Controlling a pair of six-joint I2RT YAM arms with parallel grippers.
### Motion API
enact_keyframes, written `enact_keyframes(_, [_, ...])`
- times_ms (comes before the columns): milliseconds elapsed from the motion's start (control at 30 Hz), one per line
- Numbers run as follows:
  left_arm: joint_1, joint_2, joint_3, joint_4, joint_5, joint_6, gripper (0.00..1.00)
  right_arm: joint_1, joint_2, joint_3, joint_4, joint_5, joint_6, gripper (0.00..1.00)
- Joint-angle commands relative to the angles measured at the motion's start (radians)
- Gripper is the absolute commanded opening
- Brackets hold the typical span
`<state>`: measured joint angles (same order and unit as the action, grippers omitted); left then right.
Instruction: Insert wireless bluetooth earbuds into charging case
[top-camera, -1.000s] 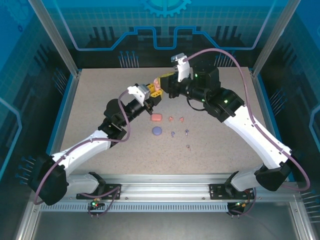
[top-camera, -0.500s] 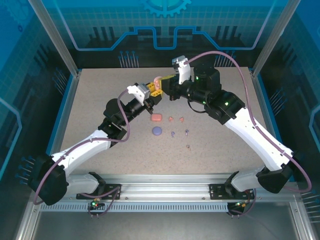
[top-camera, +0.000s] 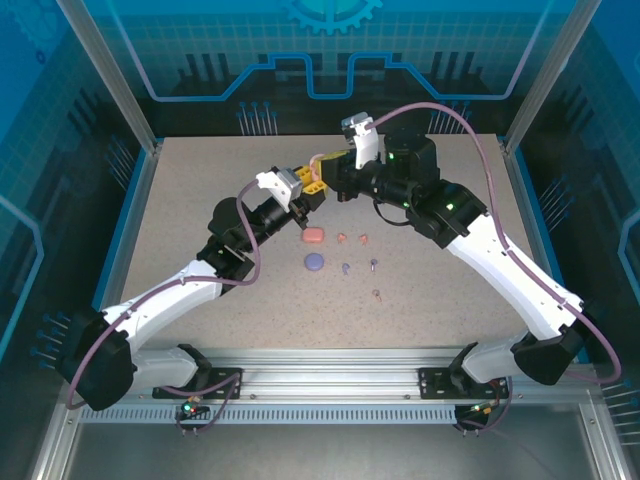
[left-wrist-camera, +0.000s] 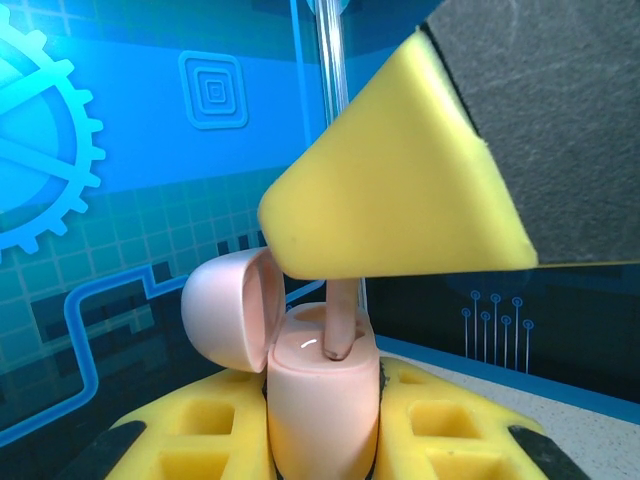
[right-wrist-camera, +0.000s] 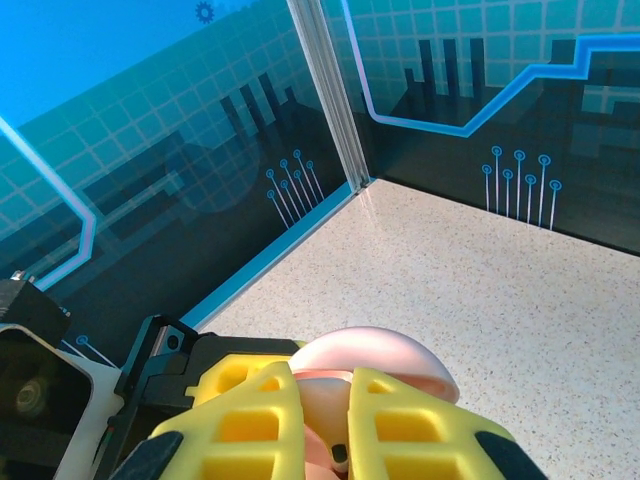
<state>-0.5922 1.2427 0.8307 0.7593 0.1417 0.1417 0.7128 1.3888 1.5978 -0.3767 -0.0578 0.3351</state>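
My left gripper is shut on the pale pink charging case, held upright above the table with its lid swung open. My right gripper is shut on a pale pink earbud directly over the case. Its stem reaches down into a socket in the case top. In the top view the left gripper and right gripper meet at the table's far middle. On the table lie two coral earbuds, two purple earbuds and one more pink earbud.
A closed coral case and a closed purple case lie just in front of the left gripper. Glass walls with aluminium posts close in the table at the back and sides.
My right gripper has stayed over the open case with the bud. The left arm and the case have stayed put.
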Motion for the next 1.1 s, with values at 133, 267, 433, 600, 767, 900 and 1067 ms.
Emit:
enact_keyframes(133, [-0.008, -0.029, 0.035, 0.016, -0.013, 0.032, 0.00, -0.010, -0.006, -0.020, -0.007, -0.012, -0.021, 0.11])
enact_keyframes(267, [-0.008, -0.028, 0.037, 0.013, -0.015, 0.034, 0.00, -0.014, 0.006, -0.006, -0.047, -0.050, -0.048, 0.11])
enact_keyframes(433, [-0.008, -0.024, 0.038, 0.012, -0.011, 0.029, 0.00, -0.015, 0.008, -0.003, -0.063, -0.033, -0.058, 0.11])
enact_keyframes(600, [-0.008, -0.026, 0.037, 0.010, -0.011, 0.030, 0.00, -0.022, 0.013, 0.011, -0.072, -0.048, -0.063, 0.10])
enact_keyframes(767, [-0.008, -0.025, 0.036, 0.009, -0.013, 0.025, 0.00, -0.020, 0.040, 0.035, -0.108, -0.085, -0.079, 0.18])
enact_keyframes(900, [-0.008, -0.022, 0.035, 0.001, -0.013, 0.021, 0.00, -0.020, 0.035, 0.050, -0.109, -0.079, -0.056, 0.37])
enact_keyframes(1067, [-0.008, -0.017, 0.021, 0.008, -0.026, 0.014, 0.00, -0.025, 0.025, 0.124, -0.143, -0.059, -0.025, 0.52])
